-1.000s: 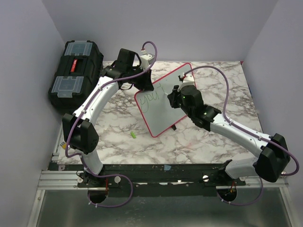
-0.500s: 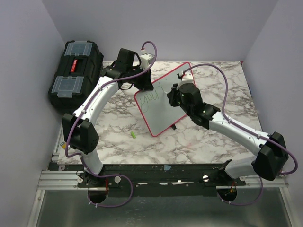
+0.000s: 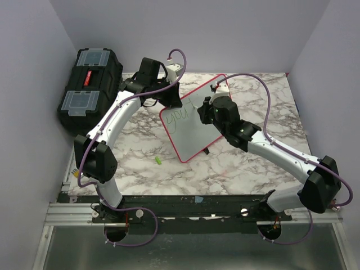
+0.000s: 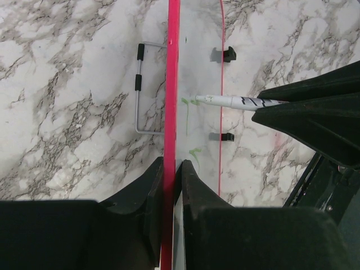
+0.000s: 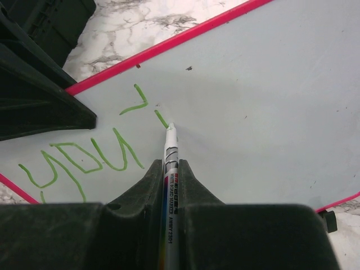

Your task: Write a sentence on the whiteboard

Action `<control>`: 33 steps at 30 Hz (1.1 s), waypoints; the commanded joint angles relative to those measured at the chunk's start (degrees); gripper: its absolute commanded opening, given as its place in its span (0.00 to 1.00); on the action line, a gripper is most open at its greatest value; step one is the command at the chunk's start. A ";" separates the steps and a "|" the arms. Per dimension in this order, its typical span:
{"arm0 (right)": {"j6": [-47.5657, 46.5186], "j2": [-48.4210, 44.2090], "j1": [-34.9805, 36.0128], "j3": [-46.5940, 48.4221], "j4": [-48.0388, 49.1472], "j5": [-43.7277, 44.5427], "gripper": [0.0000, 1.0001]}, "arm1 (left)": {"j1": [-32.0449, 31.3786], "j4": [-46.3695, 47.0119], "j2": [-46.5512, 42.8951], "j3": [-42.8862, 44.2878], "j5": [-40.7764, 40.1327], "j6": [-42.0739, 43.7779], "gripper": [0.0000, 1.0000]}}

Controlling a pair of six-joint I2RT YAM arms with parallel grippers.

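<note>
Lighting is even and bright, with soft shadows beneath both arms on the table [image 3: 225, 163]. The wrist views are sharp at mid-distance. Near claw bodies appear dark and slightly soft.

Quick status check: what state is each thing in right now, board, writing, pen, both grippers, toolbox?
White board with red-pink frame: raised at a tilt, held by its frame.
Green handwritten lettering: "you" plus two strokes, unfinished.
White-barrelled marker: uncapped, tip on board.
Left gripper: shut on the board's frame.
Right gripper: shut on marker.
Black toolbox: lid closed.
</note>
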 commanded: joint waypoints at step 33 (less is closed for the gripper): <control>-2.04 -2.05 0.11 4.01 0.06 10.63 0.01 | -0.81 0.28 -0.57 2.18 -0.53 1.76 0.00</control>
